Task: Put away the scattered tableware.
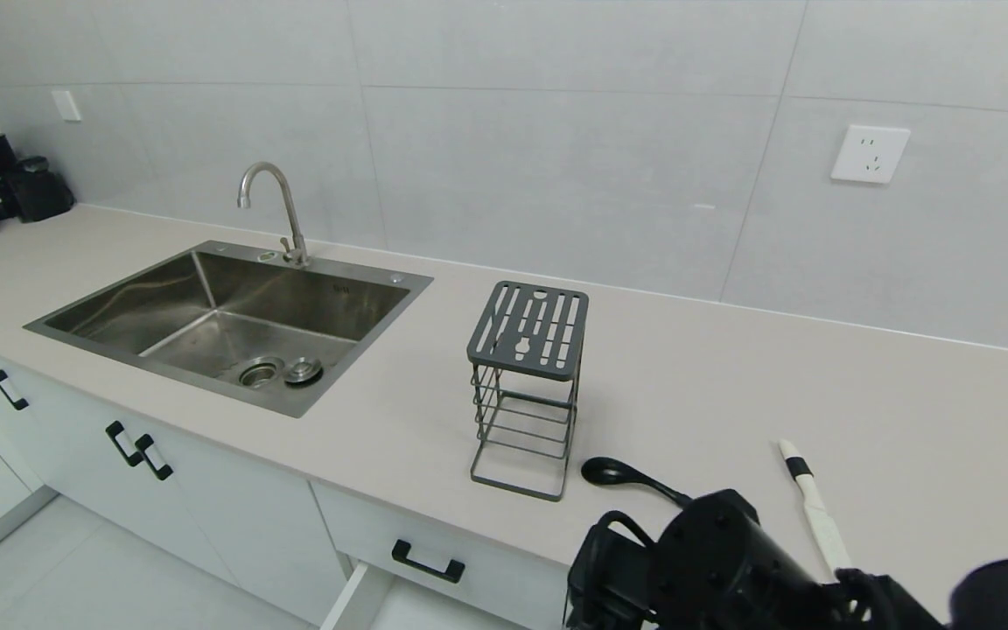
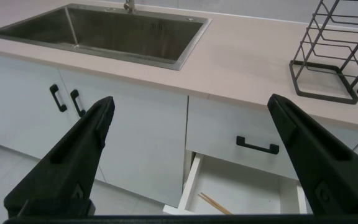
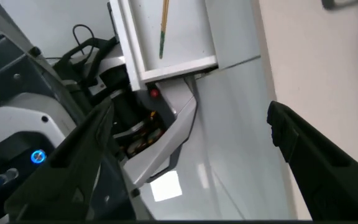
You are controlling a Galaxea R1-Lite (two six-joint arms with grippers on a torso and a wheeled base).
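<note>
Left gripper (image 2: 191, 102): we see its two black fingers spread wide, with nothing between them.
Left arm pose: held low in front of the white cabinet fronts, with the fingers aimed at the cabinets from about counter level.
Right gripper (image 3: 190, 111): its black fingers also stand wide apart and empty.
Right arm pose: turned downward toward the pale floor, just beside the open drawer.
Open white drawer (image 2: 189, 182): we find it straight ahead of the left gripper and lower, under a closed drawer with a black handle.
Thin wooden chopsticks (image 2: 215, 203): they lie inside that drawer. From the right gripper we see one stick (image 3: 163, 28) beyond the fingertips.
Black long-handled spoon (image 1: 613, 472): it lies flat on the beige countertop (image 1: 731, 385), ahead of the left gripper and to its right.
Slender white utensil (image 1: 810, 499): it lies flat on the counter, well apart from the spoon.
Dark grey wire rack with slotted top (image 1: 528, 328): it stands upright just beside the spoon's bowl.
Stainless steel sink (image 1: 206, 306): it is set into the counter, on the far side of the rack from the spoon.
</note>
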